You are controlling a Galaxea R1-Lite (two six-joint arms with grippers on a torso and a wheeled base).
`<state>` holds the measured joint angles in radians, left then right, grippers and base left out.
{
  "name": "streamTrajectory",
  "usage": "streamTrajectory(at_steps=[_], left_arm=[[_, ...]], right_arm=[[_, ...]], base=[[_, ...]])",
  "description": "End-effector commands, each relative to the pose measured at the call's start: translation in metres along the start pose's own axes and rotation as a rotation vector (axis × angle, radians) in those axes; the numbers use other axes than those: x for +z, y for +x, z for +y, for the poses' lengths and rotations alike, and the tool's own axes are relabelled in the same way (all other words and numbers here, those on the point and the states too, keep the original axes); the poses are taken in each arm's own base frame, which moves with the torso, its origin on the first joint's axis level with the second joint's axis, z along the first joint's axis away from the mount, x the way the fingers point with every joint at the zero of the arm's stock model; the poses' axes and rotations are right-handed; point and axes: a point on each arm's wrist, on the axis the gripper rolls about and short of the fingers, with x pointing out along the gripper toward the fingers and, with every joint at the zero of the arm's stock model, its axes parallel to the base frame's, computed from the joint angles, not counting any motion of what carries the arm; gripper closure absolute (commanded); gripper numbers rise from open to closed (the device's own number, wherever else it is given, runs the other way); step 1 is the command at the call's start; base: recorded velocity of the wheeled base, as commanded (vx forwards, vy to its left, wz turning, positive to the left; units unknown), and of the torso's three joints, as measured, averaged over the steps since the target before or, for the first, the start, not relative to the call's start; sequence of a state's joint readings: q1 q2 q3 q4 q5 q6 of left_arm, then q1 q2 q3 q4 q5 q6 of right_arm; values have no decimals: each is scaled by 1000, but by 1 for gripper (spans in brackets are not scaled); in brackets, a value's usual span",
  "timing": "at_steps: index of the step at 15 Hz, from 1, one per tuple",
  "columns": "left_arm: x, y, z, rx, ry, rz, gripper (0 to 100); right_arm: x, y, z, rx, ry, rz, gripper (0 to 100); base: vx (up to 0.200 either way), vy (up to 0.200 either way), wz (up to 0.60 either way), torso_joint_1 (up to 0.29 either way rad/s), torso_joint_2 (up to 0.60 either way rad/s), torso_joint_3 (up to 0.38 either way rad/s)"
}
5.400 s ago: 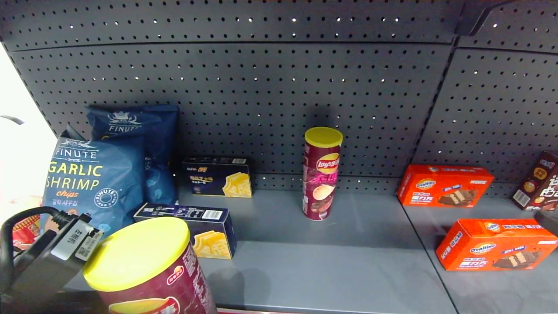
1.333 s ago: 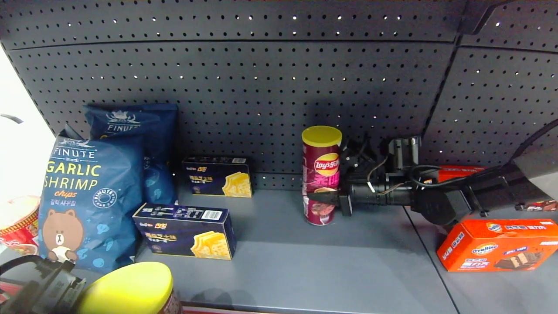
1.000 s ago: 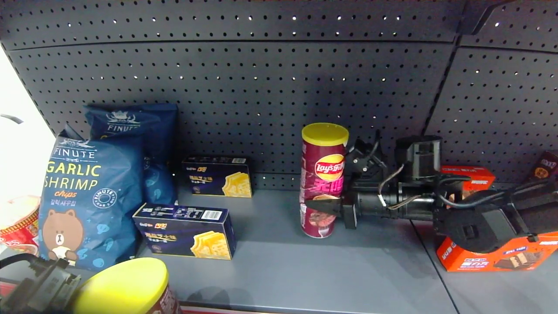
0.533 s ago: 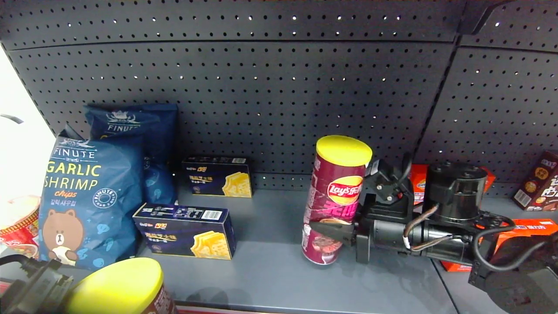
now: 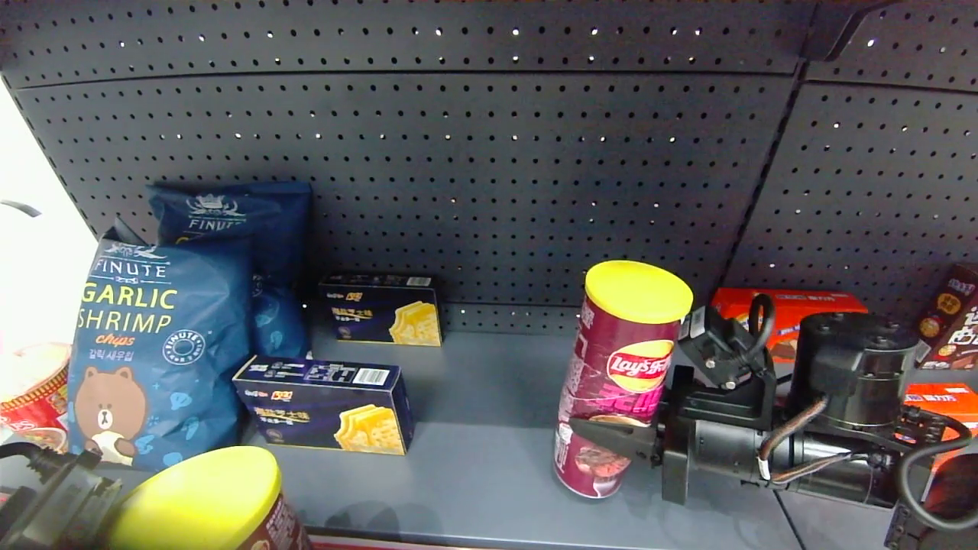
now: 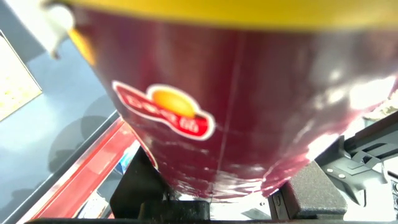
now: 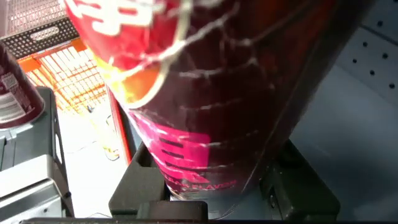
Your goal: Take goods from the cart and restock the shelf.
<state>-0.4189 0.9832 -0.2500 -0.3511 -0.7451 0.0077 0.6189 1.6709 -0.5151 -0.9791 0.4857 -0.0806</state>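
Observation:
A maroon chip can with a yellow lid [image 5: 623, 374] stands tilted, top leaning right, near the front of the grey shelf [image 5: 474, 466]. My right gripper [image 5: 605, 441] is shut on its lower half from the right. In the right wrist view the same can [image 7: 211, 93] sits between that gripper's fingers [image 7: 144, 186]. A second maroon can with a yellow lid [image 5: 202, 496] is at the lower left, below the shelf's front edge. My left gripper [image 6: 224, 202] is shut on it, and its body [image 6: 236, 93] shows close up in the left wrist view.
Two blue chip bags [image 5: 164, 328] and two dark blue cracker boxes [image 5: 328, 401] occupy the shelf's left part. Orange boxes [image 5: 787, 309] and a brown box [image 5: 951, 317] lie to the right. The pegboard wall [image 5: 489, 168] closes the back. An orange cart [image 7: 68, 74] stands below.
My right gripper closed on the can at the back of the shelf and drew it forward and to the right, tilting it. The left can has sunk slightly.

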Motion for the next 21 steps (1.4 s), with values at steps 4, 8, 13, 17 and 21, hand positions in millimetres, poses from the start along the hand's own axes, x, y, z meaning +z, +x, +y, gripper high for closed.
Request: streamTrajectory(at_steps=[4, 8, 13, 17, 21], left_arm=[[2, 0, 0, 4, 4, -5, 100], [2, 1, 1, 4, 2, -2, 100], [3, 1, 1, 6, 4, -5, 100], [3, 1, 1, 4, 2, -2, 100], [3, 1, 1, 4, 2, -2, 100]], right_arm=[[-20, -10, 7, 4, 16, 28, 100], [-27, -13, 7, -2, 23, 39, 100], [-36, -5, 2, -6, 23, 44, 100], [-39, -3, 2, -4, 15, 47, 0], [-37, -4, 2, -30, 11, 43, 0]], base=[[0, 0, 0, 0, 0, 0], [0, 0, 0, 0, 0, 0], [0, 0, 0, 0, 0, 0], [0, 0, 0, 0, 0, 0], [0, 0, 0, 0, 0, 0]])
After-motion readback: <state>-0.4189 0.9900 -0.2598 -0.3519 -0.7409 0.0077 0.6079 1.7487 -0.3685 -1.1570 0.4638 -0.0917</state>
